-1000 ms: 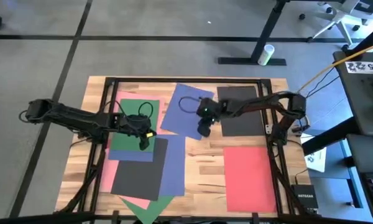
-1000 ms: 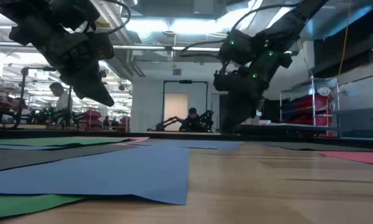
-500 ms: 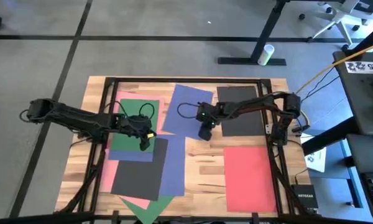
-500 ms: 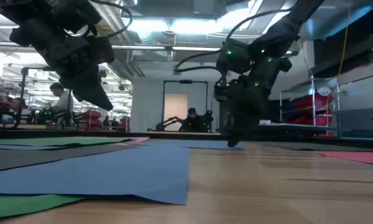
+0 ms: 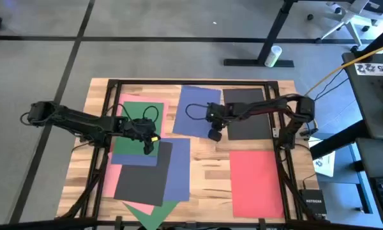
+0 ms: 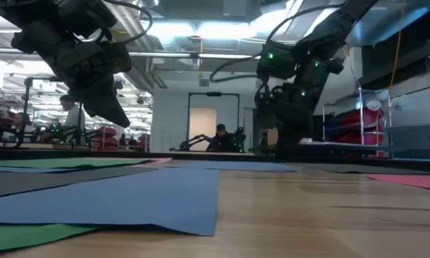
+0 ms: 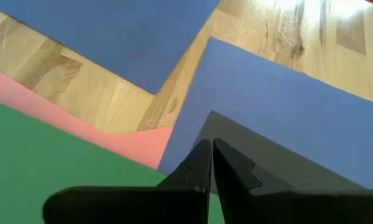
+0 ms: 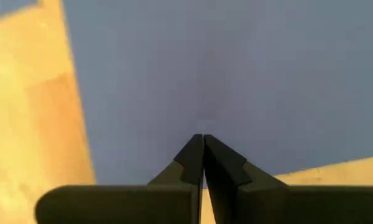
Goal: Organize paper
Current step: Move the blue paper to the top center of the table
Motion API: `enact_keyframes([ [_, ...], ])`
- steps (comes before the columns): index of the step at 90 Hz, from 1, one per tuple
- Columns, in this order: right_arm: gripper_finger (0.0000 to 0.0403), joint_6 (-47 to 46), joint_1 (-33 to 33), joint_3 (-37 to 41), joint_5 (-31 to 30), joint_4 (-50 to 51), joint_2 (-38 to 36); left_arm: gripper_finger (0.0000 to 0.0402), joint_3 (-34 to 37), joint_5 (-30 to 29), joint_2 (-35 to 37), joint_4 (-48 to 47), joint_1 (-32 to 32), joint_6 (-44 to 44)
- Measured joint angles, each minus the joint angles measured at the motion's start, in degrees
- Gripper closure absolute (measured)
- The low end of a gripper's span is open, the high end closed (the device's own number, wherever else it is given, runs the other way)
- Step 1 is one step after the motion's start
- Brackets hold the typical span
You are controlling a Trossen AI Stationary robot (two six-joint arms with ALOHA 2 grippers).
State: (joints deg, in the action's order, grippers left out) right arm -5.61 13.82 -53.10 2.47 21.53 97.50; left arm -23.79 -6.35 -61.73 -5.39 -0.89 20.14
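Seen from above, the right end effector (image 5: 215, 133) sits at the centre of the frame with its fingers pressed together on the lower right edge of a blue sheet (image 5: 195, 110); over the last second that sheet has swung from tilted to nearly square with the worktop (image 5: 210, 172), next to the black sheet (image 5: 246, 114). The left end effector (image 5: 149, 145), fingers also closed and empty, hovers left of centre above the overlapping pink, green, blue and black paper pile (image 5: 143, 169). One sheet looks straightened, while the pile and the red sheet (image 5: 255, 182) at lower right remain unsorted.
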Motion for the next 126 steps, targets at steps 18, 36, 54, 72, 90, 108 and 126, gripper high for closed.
enact_keyframes([
  [18,0.0403,-0.52,-2.49,-0.04,6.45,0.27,-1.77,0.0402,0.00,0.00,0.00,0.02,0.02,-0.04],
  [36,0.0403,-1.44,-6.15,1.75,9.30,0.20,-0.71,0.0402,0.00,0.00,0.02,0.06,0.00,0.00],
  [54,0.0403,-2.80,-6.71,4.61,9.21,-0.29,-0.76,0.0402,0.00,0.00,0.02,0.04,0.00,0.02],
  [72,0.0403,-3.10,-6.66,5.97,8.52,-1.13,-0.91,0.0402,0.00,0.00,0.02,0.45,0.00,-0.04],
  [90,0.0403,-3.16,-6.20,5.97,6.71,-0.95,-0.91,0.0402,0.00,0.00,0.02,0.31,0.00,-0.09],
  [108,0.0403,-3.15,-6.22,5.97,6.16,-0.72,-0.91,0.0402,0.00,0.00,0.02,0.30,0.00,-0.12],
  [126,0.0403,-3.18,-6.22,5.97,6.04,-0.58,-0.91,0.0402,0.00,0.02,0.02,0.23,0.00,0.02],
])
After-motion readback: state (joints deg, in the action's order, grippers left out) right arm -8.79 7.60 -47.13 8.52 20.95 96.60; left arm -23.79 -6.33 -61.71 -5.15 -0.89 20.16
